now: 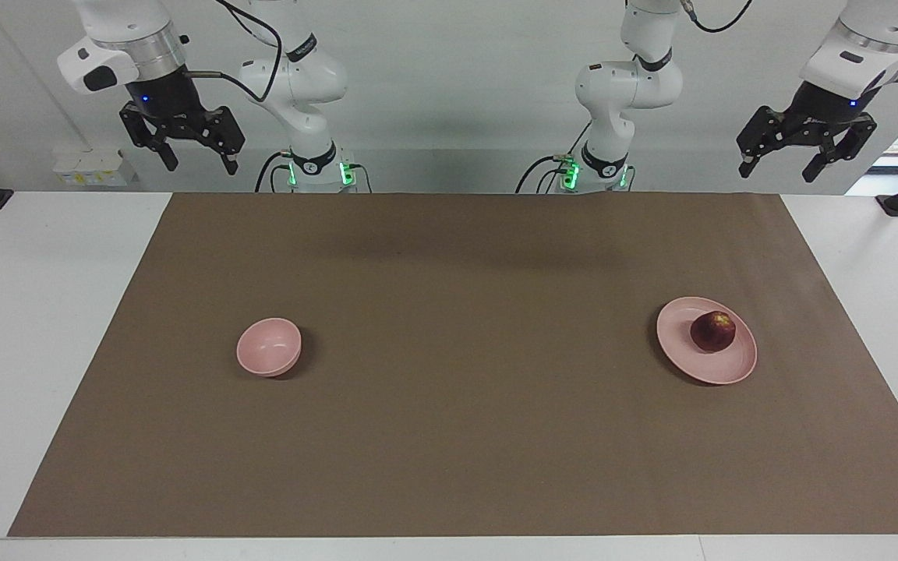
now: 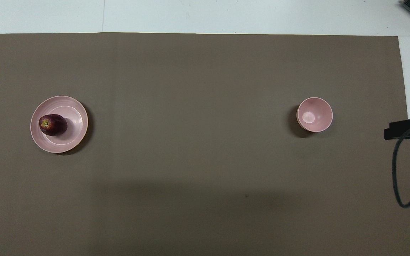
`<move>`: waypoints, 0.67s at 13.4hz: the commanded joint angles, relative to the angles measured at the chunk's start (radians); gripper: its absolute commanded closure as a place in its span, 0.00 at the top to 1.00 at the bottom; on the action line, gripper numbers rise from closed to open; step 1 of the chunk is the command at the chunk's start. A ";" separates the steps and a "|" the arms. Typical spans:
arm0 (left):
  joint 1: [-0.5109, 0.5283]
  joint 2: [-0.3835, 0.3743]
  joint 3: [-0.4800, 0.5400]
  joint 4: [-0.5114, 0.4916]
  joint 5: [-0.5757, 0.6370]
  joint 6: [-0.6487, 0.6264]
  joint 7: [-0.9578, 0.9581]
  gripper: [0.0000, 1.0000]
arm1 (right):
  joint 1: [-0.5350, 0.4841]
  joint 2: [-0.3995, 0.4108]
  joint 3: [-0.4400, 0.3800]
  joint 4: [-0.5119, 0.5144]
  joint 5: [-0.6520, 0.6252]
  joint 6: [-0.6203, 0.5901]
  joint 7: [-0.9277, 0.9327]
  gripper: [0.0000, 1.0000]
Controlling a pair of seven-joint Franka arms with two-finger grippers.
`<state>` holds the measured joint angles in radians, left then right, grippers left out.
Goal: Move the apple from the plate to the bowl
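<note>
The plate (image 1: 718,365) at the left arm's end carries the apple (image 1: 712,331), well apart from the bowl (image 1: 269,347) at the right arm's end. Both the left gripper (image 1: 781,165) and right gripper (image 1: 201,161) hang wide and empty near their bases. The apple looks firm, light, smooth and prone to roll, so 2 fingers should close across its widest girth; no writing is readable

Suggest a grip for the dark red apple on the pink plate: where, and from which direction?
Probably from straight above, jaws closing across the widest girth of the small round dark red apple. It sits near the middle of the flat pale pink plate, whose low rim would likely obstruct a sideways approach. The open left gripper hangs at that end of the table.
</note>
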<state>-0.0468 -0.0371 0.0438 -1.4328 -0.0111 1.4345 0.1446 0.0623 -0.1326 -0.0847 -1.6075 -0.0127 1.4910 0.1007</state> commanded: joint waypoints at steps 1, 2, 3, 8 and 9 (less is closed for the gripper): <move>-0.004 -0.021 0.004 -0.018 0.010 -0.015 -0.003 1.00 | -0.030 -0.010 0.005 -0.012 0.004 0.003 0.008 1.00; -0.002 -0.023 0.004 -0.021 0.010 -0.029 -0.008 1.00 | -0.030 -0.010 0.005 -0.012 0.004 0.003 0.010 1.00; -0.005 -0.029 0.002 -0.021 0.010 -0.061 -0.016 1.00 | -0.030 -0.012 0.005 -0.011 0.004 0.003 0.010 1.00; -0.002 -0.029 -0.001 -0.026 0.010 -0.034 -0.007 1.00 | -0.032 -0.012 0.005 -0.011 0.004 -0.002 0.008 1.00; -0.002 -0.033 0.005 -0.044 0.010 -0.001 -0.003 1.00 | -0.032 -0.012 0.005 -0.009 0.004 0.000 0.010 1.00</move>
<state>-0.0469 -0.0440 0.0427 -1.4337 -0.0111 1.3874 0.1426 0.0438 -0.1326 -0.0876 -1.6075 -0.0127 1.4910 0.1007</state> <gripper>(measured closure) 0.000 0.000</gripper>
